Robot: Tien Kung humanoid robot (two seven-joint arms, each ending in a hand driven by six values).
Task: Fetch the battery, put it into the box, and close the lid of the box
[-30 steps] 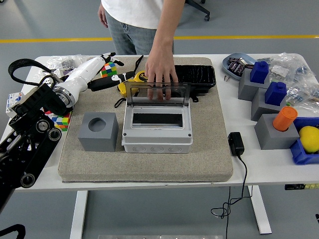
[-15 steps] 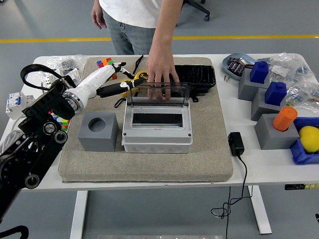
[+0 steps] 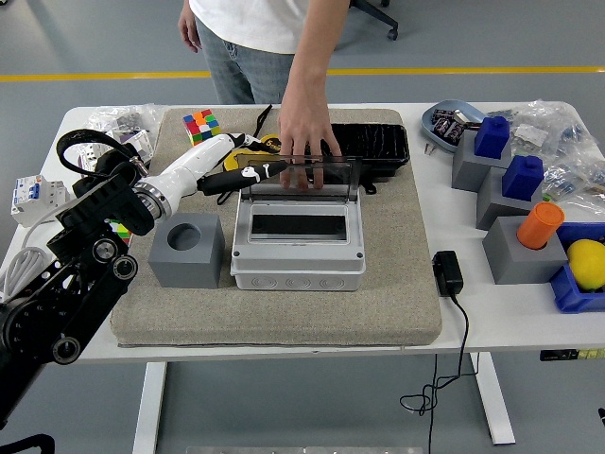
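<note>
Left hand (image 3: 248, 173): we see it at the end of the white forearm, fingers stretched long and flat, holding nothing. Its tips lie at the left end of the raised lid's top edge; we cannot tell whether they touch.

Right hand: not in view; only the left arm works here.

Lid (image 3: 299, 176): clear, hinged at the box's far side, standing near upright. Its long axis runs left to right across the table, roughly in line with the pointing fingers.

Person's hand (image 3: 304, 142): reaches in from the far side and rests just behind the lid's top edge, fingers showing through the clear panel. It appears to steady the lid.

Box (image 3: 298, 248): grey, on the tan mat (image 3: 397, 293), directly right of the left wrist and toward the near edge from the fingertips. Its opening is dark.

Battery: we cannot pick it out with certainty. The dark interior of the box may hold it; we cannot confirm.

Key relation: the fingertips overlap the lid's left half, and the lid must fold toward the table's near edge. We judge the hand needs to get behind the top edge to press it forward and down.

Risk: two hands share one lid edge.
</note>
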